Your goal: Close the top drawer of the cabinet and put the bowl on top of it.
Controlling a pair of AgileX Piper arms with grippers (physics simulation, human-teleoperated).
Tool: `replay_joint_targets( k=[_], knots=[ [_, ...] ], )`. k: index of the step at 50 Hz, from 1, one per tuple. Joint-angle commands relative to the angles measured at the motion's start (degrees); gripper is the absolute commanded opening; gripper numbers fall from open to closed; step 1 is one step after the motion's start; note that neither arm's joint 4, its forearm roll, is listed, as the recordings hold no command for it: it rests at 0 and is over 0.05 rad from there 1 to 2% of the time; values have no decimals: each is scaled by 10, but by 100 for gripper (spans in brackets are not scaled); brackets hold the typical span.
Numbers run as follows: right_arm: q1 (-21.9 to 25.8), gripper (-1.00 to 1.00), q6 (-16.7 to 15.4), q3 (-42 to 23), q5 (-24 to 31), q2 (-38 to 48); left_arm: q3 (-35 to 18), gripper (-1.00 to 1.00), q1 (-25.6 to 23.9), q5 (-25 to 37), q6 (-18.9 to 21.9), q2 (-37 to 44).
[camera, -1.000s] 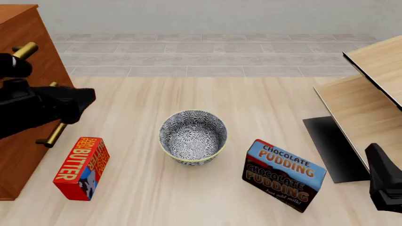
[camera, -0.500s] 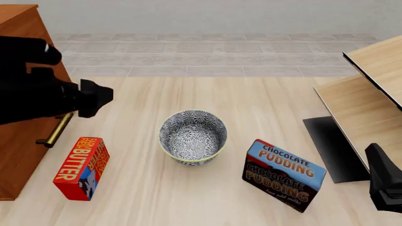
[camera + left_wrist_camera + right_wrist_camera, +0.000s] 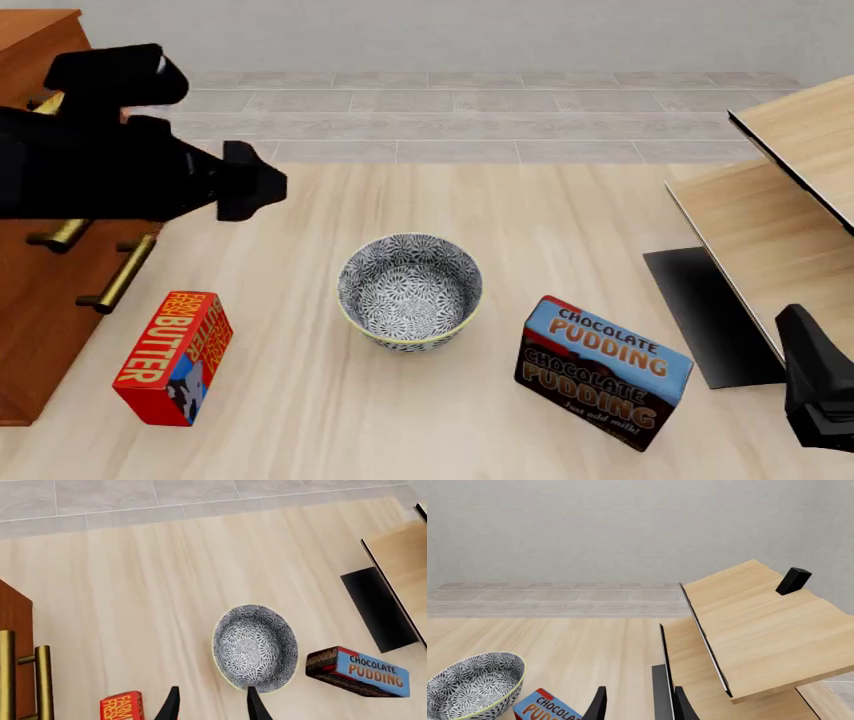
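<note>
The bowl (image 3: pixel 410 290) sits upright on the table (image 3: pixel 561 210) near its middle, with bare wood on its far side all the way to the table's far edge. To its left stands a red butter box (image 3: pixel 174 356), well apart; to its right a chocolate pudding box (image 3: pixel 603 371), nearer. The cabinet (image 3: pixel 38 290) fills the left edge, its brass handles (image 3: pixel 115 276) jutting toward the table. The left gripper (image 3: pixel 254 182) hangs above the table left of and beyond the bowl, just off the cabinet's front, fingers (image 3: pixel 171 706) spread with nothing between them. The right gripper (image 3: pixel 639 706) waits at the near right corner, fingers parted and empty, beside the pale wood furniture (image 3: pixel 787 215) with black edging.
</note>
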Motion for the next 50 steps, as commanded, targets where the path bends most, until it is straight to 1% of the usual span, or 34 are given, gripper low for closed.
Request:
replay_joint_targets(
  k=[1, 2, 3, 4, 15, 19, 23, 25, 28, 39, 50],
  knots=[
    [0, 100, 0, 0, 2, -3, -22, 100, -7, 2, -18, 28],
    [0, 100, 0, 0, 2, -3, -22, 100, -9, 3, -24, 32],
    [0, 100, 0, 0, 2, -3, -20, 100, -21, 2, -45, 40],
    [0, 100, 0, 0, 2, -3, -24, 100, -18, 3, -41, 38],
    [0, 100, 0, 0, 2, -3, -28, 100, -6, -15, -43, 74],
    [0, 100, 0, 0, 2, -3, -21, 100, 2, -30, -38, 86],
    [0, 100, 0, 0, 2, -3, -24, 100, 9, -35, -38, 95],
    [0, 100, 0, 0, 2, -3, -24, 100, 10, -40, -47, 101],
    [0, 100, 0, 0, 2, -3, -17, 100, 13, -54, -47, 110],
    [0, 100, 0, 0, 2, -3, -2, 100, 13, -88, -40, 133],
    [0, 100, 0, 0, 2, -3, 9, 100, 4, -111, -47, 161]
  ],
)
